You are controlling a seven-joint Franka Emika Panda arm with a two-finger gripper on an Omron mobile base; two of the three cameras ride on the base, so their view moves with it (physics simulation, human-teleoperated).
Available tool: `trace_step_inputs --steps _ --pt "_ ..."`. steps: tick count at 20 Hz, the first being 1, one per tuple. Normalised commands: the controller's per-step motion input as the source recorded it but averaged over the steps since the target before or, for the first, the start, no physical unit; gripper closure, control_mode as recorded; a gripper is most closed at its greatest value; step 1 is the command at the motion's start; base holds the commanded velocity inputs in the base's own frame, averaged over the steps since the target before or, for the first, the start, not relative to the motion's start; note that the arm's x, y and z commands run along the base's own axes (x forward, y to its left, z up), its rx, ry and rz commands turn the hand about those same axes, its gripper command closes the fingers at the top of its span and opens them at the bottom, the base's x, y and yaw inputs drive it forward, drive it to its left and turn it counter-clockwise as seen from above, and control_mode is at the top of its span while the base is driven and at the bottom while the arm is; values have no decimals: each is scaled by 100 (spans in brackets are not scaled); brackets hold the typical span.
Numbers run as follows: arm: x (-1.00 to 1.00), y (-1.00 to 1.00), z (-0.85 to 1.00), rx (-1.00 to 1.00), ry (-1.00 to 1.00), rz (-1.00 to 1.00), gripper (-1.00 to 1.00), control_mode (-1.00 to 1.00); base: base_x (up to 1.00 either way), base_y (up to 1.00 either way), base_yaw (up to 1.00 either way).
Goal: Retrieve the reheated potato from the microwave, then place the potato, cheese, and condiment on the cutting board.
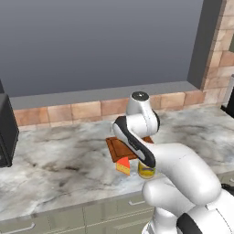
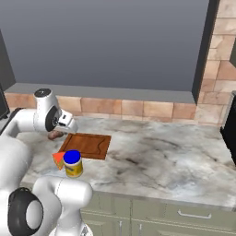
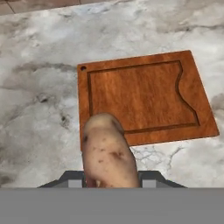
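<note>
My gripper is shut on the potato, a lumpy brown oblong that sticks out ahead of the fingers. It hangs over the near-left edge of the cutting board, a bare reddish-brown board. From the right base view the gripper holds the potato just left of the cutting board. The cheese wedge and the condiment jar with its blue lid stand on the counter by the board's near corner. My arm hides part of the cutting board, with the cheese and the condiment in front of it.
The marble counter stretches wide to the right of the board. The black corner of the microwave stands at the left edge. A brick backsplash and a grey wall run behind. Another dark appliance sits at the far right.
</note>
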Motion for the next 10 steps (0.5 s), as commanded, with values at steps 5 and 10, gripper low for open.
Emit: trace_step_inputs --steps 5,10 --pt "39 11 -33 0 3 0 100 -100 0 0 0" --pt "35 11 -33 0 0 0 100 -100 0 0 0"
